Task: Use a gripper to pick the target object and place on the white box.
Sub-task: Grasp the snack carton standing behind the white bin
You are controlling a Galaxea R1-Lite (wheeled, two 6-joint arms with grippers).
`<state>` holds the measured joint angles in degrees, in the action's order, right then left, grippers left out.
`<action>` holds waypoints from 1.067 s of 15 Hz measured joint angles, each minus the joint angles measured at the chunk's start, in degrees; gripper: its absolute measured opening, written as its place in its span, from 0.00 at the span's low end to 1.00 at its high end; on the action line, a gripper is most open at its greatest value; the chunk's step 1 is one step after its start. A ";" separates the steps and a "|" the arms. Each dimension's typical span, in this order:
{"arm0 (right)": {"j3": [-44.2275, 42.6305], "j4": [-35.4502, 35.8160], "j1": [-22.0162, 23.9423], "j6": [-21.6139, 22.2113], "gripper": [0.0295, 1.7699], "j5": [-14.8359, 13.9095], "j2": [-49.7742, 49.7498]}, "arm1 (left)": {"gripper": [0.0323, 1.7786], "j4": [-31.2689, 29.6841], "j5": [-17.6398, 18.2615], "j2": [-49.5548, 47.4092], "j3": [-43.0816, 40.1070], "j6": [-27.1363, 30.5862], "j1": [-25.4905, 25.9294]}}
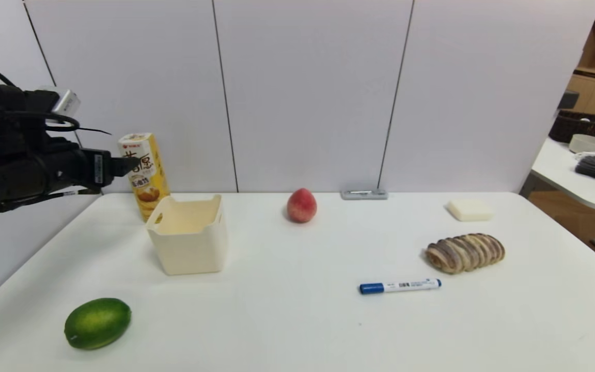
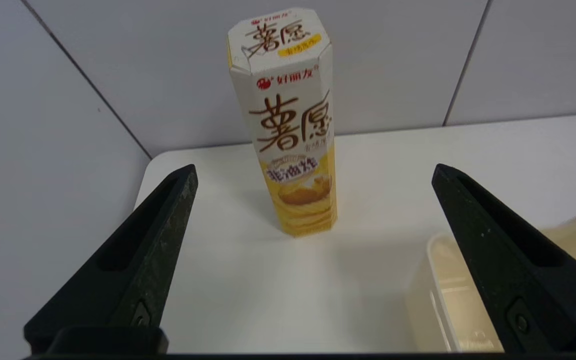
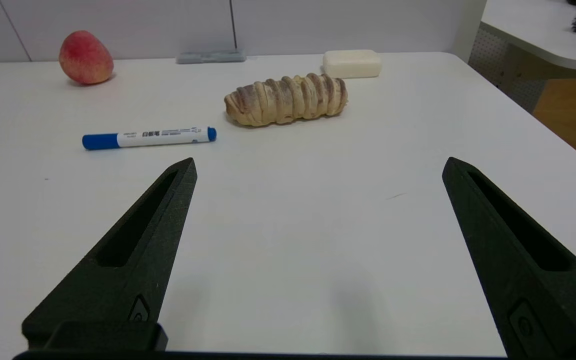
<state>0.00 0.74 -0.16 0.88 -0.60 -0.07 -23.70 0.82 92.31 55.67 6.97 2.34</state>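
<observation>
We see the left gripper (image 2: pixel 313 172) spread wide with nothing between its fingers, raised above the far left corner of the table (image 1: pixel 297 320) and aimed at the yellow snack carton (image 1: pixel 144 174). In the head view one black fingertip overlaps the carton's face, so we cannot judge from there how close they are; the left wrist view shows the carton (image 2: pixel 290 125) standing upright beyond the fingertips, apart from both. The carton stands at the back left of the table, near the wall, just behind the white box (image 1: pixel 189 235), which hides its base in the head view. In the left wrist view only a blurred corner of the box (image 2: pixel 435 295) shows, partly behind one finger. The box is open at the top and we see nothing inside it. The right gripper (image 3: pixel 318 167) is out of the head view; its own camera shows it wide apart too, holding nothing, low over the right part of the table, with a blue marker (image 3: pixel 149 137), a bread loaf (image 3: pixel 286 98), a small cream block (image 3: pixel 352 63) and a red peach (image 3: pixel 86 57) beyond it. A green oval fruit (image 1: pixel 97 323) lies near the front left.
</observation>
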 joint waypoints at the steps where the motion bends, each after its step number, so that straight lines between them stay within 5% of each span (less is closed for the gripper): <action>1: 0.00 0.00 0.00 0.00 0.96 0.00 0.00 | 0.95 -5.16 0.59 2.93 0.00 -0.78 0.00; 8: 0.00 0.00 0.00 -0.02 0.96 -0.02 0.00 | 0.95 -33.07 1.99 17.79 -0.85 -4.22 0.02; 16: 0.00 0.00 0.00 -0.06 0.96 -0.02 0.00 | 0.95 -39.28 1.96 24.98 0.41 -3.45 1.43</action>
<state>0.00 0.74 -0.16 0.82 -0.62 -0.07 -62.98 2.78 117.29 56.09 3.52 3.77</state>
